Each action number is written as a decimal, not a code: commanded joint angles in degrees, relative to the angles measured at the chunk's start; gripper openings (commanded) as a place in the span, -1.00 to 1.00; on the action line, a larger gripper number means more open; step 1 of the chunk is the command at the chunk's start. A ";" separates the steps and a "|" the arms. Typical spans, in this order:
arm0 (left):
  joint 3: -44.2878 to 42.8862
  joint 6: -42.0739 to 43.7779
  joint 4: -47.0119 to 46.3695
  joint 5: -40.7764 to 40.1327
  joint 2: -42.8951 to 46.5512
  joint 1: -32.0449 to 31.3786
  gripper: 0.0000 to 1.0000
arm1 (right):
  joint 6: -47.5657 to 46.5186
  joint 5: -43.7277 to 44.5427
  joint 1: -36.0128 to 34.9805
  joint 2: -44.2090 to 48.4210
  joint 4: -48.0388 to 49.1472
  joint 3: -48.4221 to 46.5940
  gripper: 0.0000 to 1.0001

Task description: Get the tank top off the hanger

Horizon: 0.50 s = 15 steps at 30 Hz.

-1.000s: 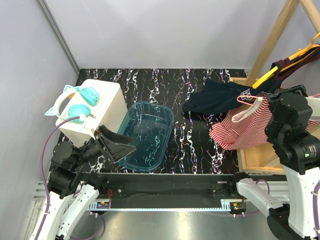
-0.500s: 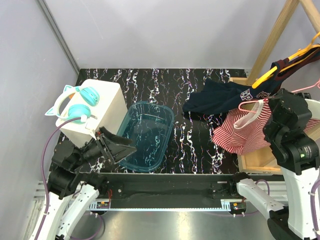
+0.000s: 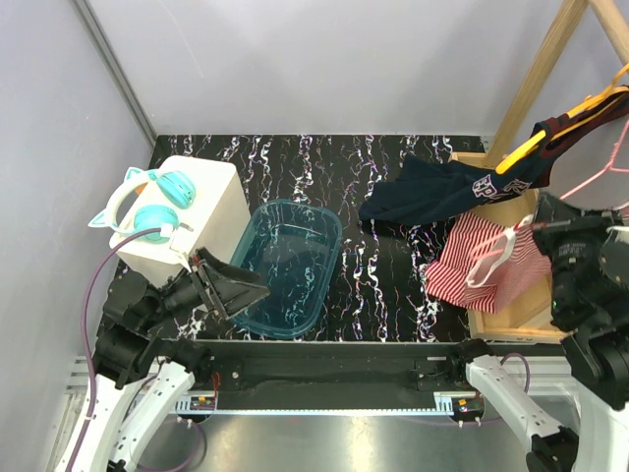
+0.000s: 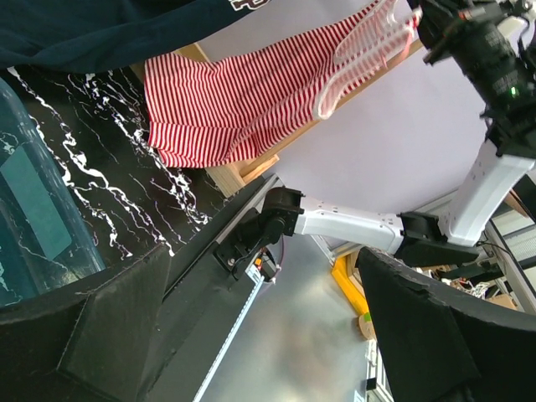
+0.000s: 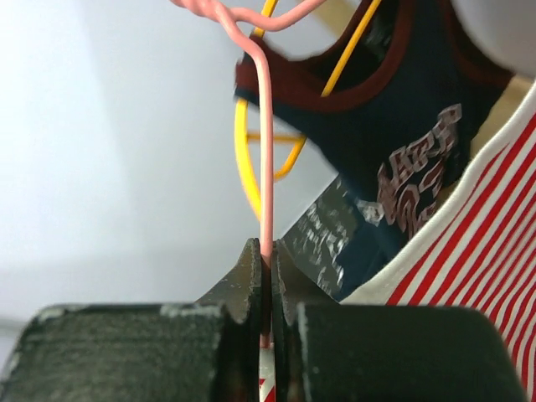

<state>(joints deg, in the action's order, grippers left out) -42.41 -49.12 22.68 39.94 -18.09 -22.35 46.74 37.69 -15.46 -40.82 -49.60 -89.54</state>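
Left gripper: my left gripper (image 3: 231, 290) is held well above the near-left of the table, fingers (image 4: 109, 335) spread wide with nothing between them, tips toward the teal bin (image 3: 332, 258).
Teal bin: it rests on the black marble table (image 3: 383, 285), just beside the white box (image 3: 201, 211) that carries the turquoise headphones (image 3: 147, 202).
Right gripper: my right gripper (image 5: 265, 255) is raised at the right side, above the wooden base (image 3: 501, 320). Its jaws are pressed together on the thin wire of the pink hanger (image 5: 265, 151).
Pink hanger: in the wrist view the wire rises straight out of the pinch to a twisted neck at the top. From overhead it slants away up and to the right, toward the rack.
Tank top: the red-and-white striped tank top (image 3: 482, 265) hangs on the pink hanger right under my right gripper. Its white-trimmed straps are up at the gripper and its hem is down toward the table.
Long axis: straps to hem, it runs from upper right to lower left in the overhead view — the lower part drapes over the edge of the wooden base, close to the marble.
Navy top: farther back, a dark navy top (image 3: 442, 192) hangs from a yellow hanger (image 3: 565, 123), and its loose end trails onto the table beyond the striped one.
Rack: a slanted wooden rack post (image 3: 536, 69) stands at the far right — the two hangers sit close together beside it.
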 commanded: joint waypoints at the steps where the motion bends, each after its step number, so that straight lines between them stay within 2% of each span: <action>1: -1.62 1.22 -1.23 0.31 -1.07 0.20 0.98 | -1.38 -15.08 0.17 5.30 -2.86 4.09 -1.00; 5: -1.27 1.40 -1.23 0.48 -1.60 0.20 0.98 | -4.20 -27.10 0.08 12.85 -5.32 7.44 -1.00; 12: -0.48 1.93 -1.67 0.92 -3.18 0.20 0.98 | -7.01 -45.40 0.17 20.86 -13.93 10.69 -1.00; 15: 0.31 1.31 -3.86 1.71 -3.88 0.20 0.98 | -6.75 -57.00 0.17 24.64 -13.51 14.12 -1.00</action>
<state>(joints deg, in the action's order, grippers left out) -42.35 -47.90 22.59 39.92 -20.64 -22.33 41.91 -0.86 -15.49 -19.40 -62.28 -78.46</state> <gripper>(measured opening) 0.987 0.029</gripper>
